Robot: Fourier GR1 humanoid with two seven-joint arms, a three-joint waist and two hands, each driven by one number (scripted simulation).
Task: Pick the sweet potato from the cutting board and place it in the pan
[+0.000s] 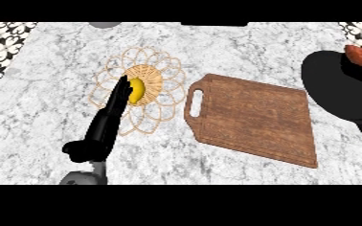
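You have the mat left, the cutting board right of it, the pan far right.

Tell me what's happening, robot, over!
Left hand open, fingertips by yellow fruit on woven mat. Right hand partly seen at the right edge. Sweet potato off cutting board, at black pan edge. Nothing seen in the way.

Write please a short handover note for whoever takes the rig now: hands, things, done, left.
Left hand: open, fingers straight over the woven mat with a yellow fruit.
Right hand: partly seen at the right edge.
Cutting board: bare, so the pick seems done.
Sweet potato: at the right edge, by the black pan; whether it lies inside, I cannot tell.
Left: confirm it is in the pan.
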